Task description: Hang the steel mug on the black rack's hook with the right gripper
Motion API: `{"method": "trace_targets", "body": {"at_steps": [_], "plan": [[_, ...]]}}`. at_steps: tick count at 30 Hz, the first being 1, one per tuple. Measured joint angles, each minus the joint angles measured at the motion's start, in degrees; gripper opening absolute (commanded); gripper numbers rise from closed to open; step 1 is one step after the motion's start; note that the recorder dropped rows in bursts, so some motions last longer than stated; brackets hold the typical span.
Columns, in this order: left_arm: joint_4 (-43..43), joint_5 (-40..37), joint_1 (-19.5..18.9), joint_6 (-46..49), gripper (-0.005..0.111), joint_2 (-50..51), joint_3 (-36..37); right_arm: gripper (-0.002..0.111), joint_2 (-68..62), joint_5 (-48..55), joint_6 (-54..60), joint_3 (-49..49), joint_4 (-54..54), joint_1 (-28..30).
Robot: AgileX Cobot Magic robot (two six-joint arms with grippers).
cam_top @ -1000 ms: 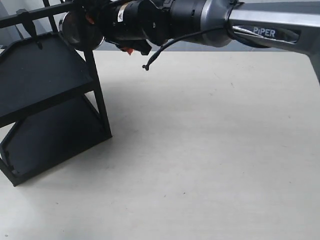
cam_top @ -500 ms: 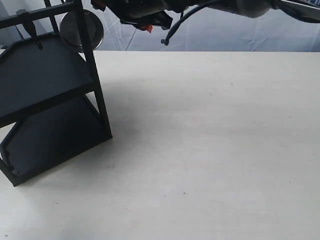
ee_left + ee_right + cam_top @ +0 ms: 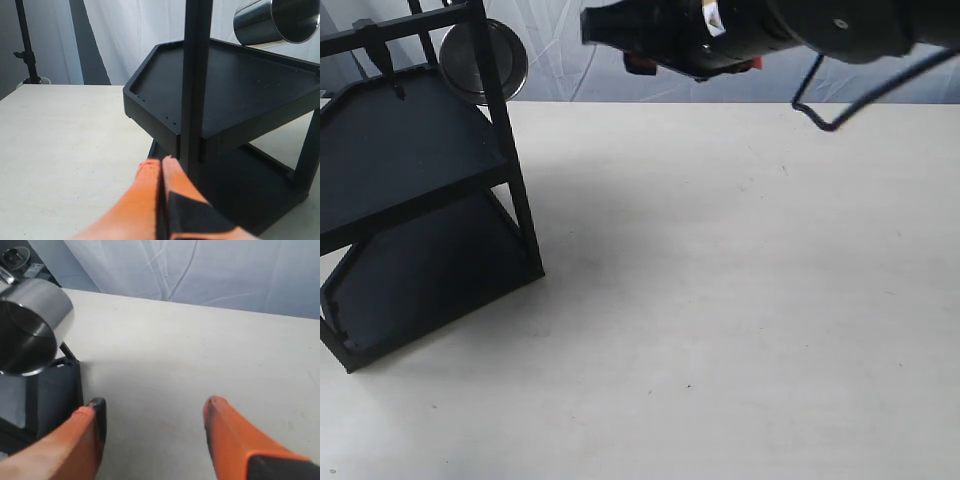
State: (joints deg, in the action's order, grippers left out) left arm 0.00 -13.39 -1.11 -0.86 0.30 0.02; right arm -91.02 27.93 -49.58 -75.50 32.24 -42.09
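Note:
The steel mug [image 3: 480, 62] hangs at the top of the black rack [image 3: 410, 160], its round open mouth facing the exterior view. My right gripper [image 3: 590, 28] hovers high above the table, to the right of the mug and apart from it. In the right wrist view the mug [image 3: 30, 325] shows its open mouth beside the rack [image 3: 55, 390], and the right gripper [image 3: 156, 405] is open with only bare table between its orange fingers. In the left wrist view the left gripper [image 3: 161, 162] is shut and empty, close to a rack post [image 3: 195, 75], with the mug [image 3: 277, 22] above the upper shelf.
The pale table [image 3: 740, 300] stretches right of the rack. A loose black cable [image 3: 820, 105] loops down from the right arm. White cloth hangs behind the table, and a dark stand [image 3: 25, 45] rises beyond the table's edge.
The right gripper has let go of the mug and drawn back to the right, away from the rack. The mug stays hanging on the rack.

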Motion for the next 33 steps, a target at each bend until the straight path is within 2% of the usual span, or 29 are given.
{"method": "trace_targets", "body": {"at_steps": [3,5,6,7,8,9,17,22,26,33], "plan": [[0.0,0.0,0.0,0.0,0.002,0.0,0.0,0.057,6.1,0.0,0.0,8.1,2.3,0.0],[0.0,0.0,0.0,0.0,0.002,0.0,0.0,0.052,10.1,0.0,-0.1,13.2,3.6,0.0],[0.0,0.0,0.0,0.0,0.002,0.0,0.0,0.038,11.2,0.0,-0.1,14.6,3.9,0.0],[0.0,0.0,0.0,0.0,0.002,0.0,0.0,0.03,13.9,0.0,-0.2,17.8,4.5,0.0],[0.0,0.0,0.0,0.0,0.002,0.0,0.0,0.008,15.2,0.0,-0.2,19.0,4.5,0.0],[0.0,0.0,0.0,0.0,0.002,0.0,0.0,-0.001,17.7,0.0,-0.2,21.5,4.7,0.0],[0.0,0.0,0.0,0.0,0.002,0.0,0.0,0.0,26.3,0.7,-0.2,26.7,3.7,0.0],[0.0,0.0,0.0,0.0,0.002,0.0,0.0,0.0,31.8,7.4,-0.2,31.7,1.4,0.0],[0.0,0.0,0.0,0.0,0.002,0.0,0.0,0.0,33.0,11.0,-0.3,32.9,-1.5,0.0],[0.0,0.0,0.0,0.0,0.002,0.0,0.0,0.0,33.1,10.7,-0.3,32.9,-2.0,0.0]]}}
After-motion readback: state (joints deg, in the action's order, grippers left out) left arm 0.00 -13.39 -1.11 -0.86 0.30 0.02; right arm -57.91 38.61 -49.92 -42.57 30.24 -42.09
